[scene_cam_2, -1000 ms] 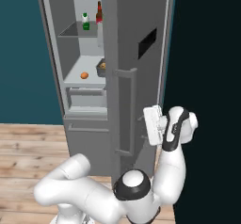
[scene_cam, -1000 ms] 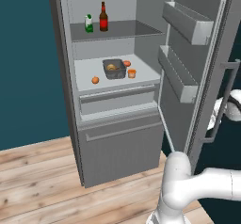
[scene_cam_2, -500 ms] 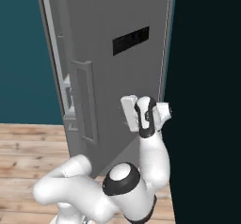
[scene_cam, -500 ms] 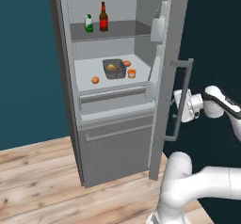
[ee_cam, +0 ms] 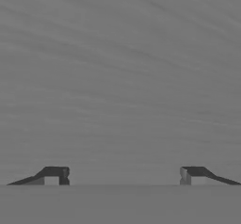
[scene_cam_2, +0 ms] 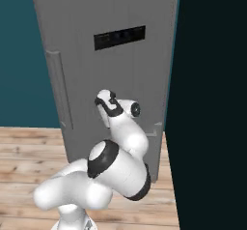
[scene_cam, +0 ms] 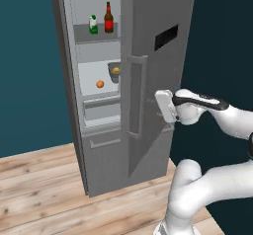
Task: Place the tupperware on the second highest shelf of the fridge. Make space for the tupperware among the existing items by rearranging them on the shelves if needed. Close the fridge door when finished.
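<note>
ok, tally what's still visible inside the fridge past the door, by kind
Bottle: 1
Carton: 1
Orange ball: 1
Tupperware: 1, partly hidden by the fridge door
Total: 4

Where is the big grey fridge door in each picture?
Left base view: the fridge door stands in the middle, part-way shut, hiding the right of the shelves.
Right base view: the door fills the upper left and middle, outer face toward us.
Hand view: the plain grey surface right ahead is probably the door.
Shared landmark: the black rectangular panel.
</note>
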